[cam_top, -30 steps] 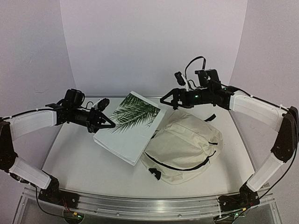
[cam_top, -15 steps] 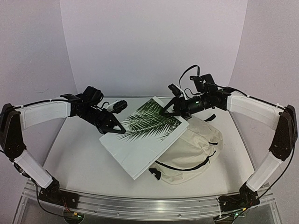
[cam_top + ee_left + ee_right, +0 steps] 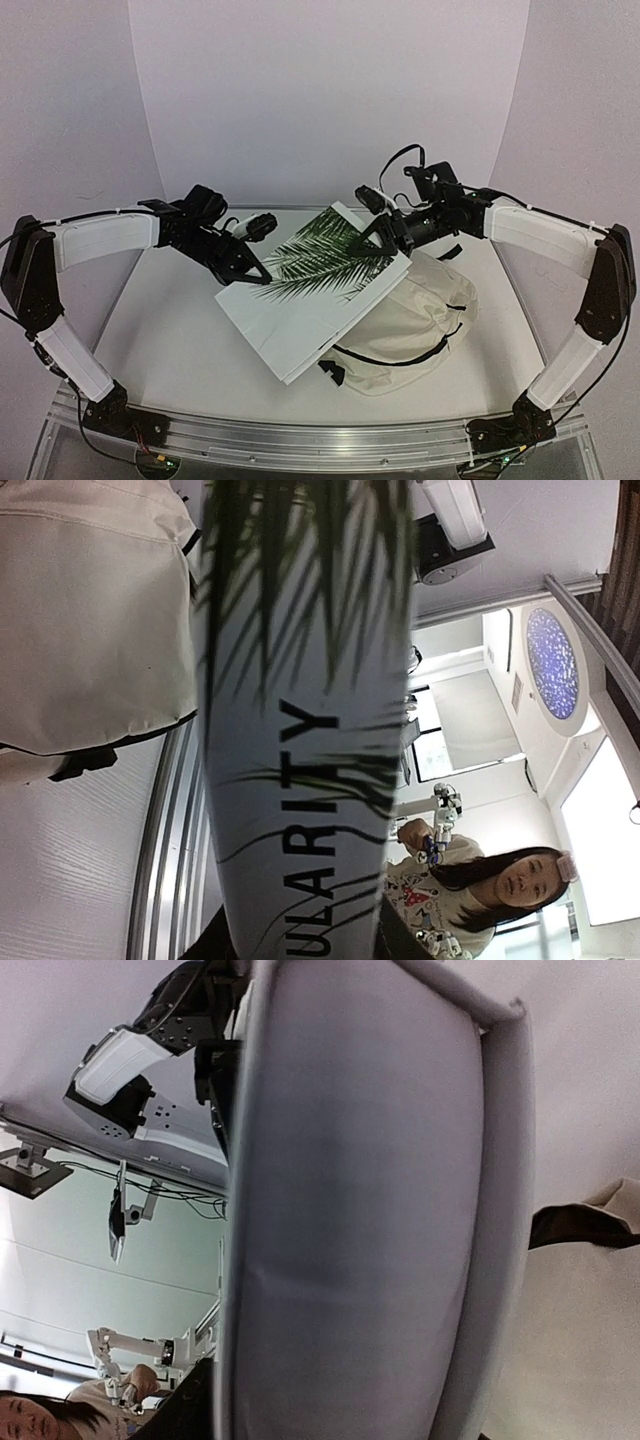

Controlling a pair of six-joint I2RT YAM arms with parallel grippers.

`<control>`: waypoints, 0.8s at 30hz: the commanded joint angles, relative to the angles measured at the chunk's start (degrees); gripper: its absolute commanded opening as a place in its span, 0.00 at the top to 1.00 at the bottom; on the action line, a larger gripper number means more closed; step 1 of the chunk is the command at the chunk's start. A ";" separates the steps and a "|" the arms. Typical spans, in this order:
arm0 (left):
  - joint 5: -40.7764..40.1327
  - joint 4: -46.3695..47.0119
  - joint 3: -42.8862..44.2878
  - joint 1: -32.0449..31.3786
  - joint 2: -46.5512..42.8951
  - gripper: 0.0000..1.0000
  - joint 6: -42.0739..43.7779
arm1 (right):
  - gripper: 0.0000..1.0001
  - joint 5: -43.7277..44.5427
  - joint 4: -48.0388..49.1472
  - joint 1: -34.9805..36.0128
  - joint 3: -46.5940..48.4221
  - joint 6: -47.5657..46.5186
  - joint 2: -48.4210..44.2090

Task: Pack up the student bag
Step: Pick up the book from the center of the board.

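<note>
1. Top external view: the student bag is seen as a soft, crumpled pack of cream fabric. A black zipper line is curved along its near side, and a black strap end is seen at its near-left corner.
2. The bag is laid on the right half of the tabletop, about midway between the far and near edges. Its left part is covered in this view by a large white book printed with a green palm leaf.
3. The book is held tilted above the table. The left gripper is clamped on its left corner, and the right gripper is closing on its far-right edge.
4. The bag is found well to the right of the left gripper, and just below the right gripper, toward the near edge.
</note>
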 commanded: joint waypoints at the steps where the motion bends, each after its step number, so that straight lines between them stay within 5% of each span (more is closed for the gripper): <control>1: -4.02 6.83 2.07 -0.05 -0.46 0.58 -3.16 | 0.50 2.18 0.93 1.18 1.48 2.61 -0.39; 4: -8.82 12.18 -0.45 0.23 -3.07 0.33 -6.91 | 0.52 4.77 1.76 1.12 2.56 4.44 -0.59; 12: -21.01 29.06 -12.06 7.82 -14.72 0.02 -19.21 | 0.64 7.59 9.26 -1.65 1.70 11.93 -2.81; 17: -30.18 34.43 -17.94 11.54 -21.56 0.00 -24.68 | 0.65 9.15 18.85 -4.14 -1.91 19.26 -5.78; 24: -28.64 49.83 -23.72 11.16 -23.87 0.00 -37.33 | 0.65 11.83 27.51 -4.77 -4.07 23.54 -8.94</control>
